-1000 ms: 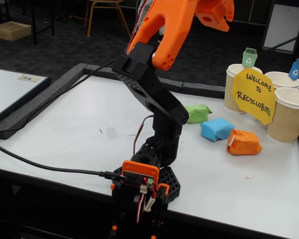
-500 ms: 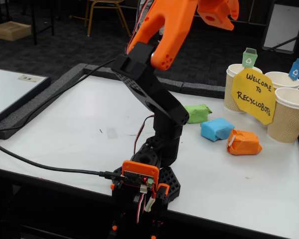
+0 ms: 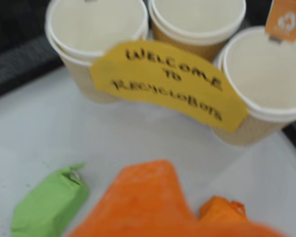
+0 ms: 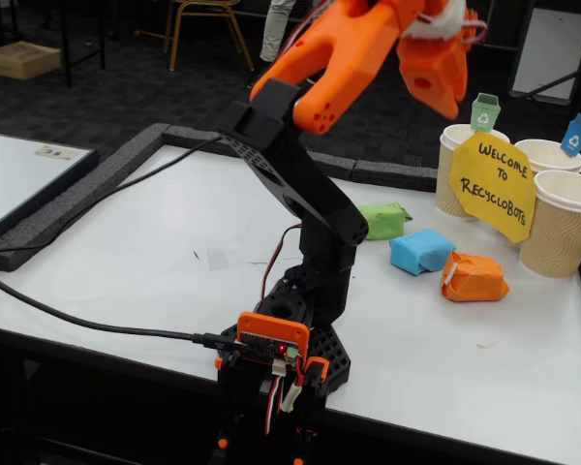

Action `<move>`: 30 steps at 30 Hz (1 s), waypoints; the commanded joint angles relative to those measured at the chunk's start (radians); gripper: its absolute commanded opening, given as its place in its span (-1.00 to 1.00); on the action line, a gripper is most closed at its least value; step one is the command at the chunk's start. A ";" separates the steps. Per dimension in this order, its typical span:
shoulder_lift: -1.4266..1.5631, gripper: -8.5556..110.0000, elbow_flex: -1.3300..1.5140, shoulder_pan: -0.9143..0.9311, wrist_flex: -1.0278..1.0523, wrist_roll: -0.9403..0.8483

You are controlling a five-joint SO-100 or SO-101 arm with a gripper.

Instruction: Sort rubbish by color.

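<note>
- White tabletop (image 4: 126, 252) is sitting in what looks like a classroom, dark carpet and chair legs filling the upper left of the fixed view.
- Rubbish is sitting right of centre in the fixed view: green lump (image 4: 385, 220), blue lump (image 4: 421, 251) and orange lump (image 4: 473, 277), running in a diagonal line toward the lower right, all loose on the table.
- Just behind them the paper cups (image 4: 560, 225) are crowding together with the yellow sign (image 4: 493, 186) leaning across their fronts.
- Gripper (image 4: 436, 73) is hanging high in the upper middle of the fixed view, above the lumps and empty. The jaws are closed.
- Risk, I reckon: the lumps are lying close together, so dropping onto one could be shoving its neighbour, or clipping the sign and tipping a cup.
- Count: three lumps, three cups, one sign, one arm.
</note>
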 commanded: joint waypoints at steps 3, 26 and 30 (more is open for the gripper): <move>0.003 -0.81 0.048 0.049 -0.032 -0.275; -0.239 -0.69 0.244 0.272 -0.285 -0.785; -0.296 -0.64 0.275 0.290 -0.336 -0.785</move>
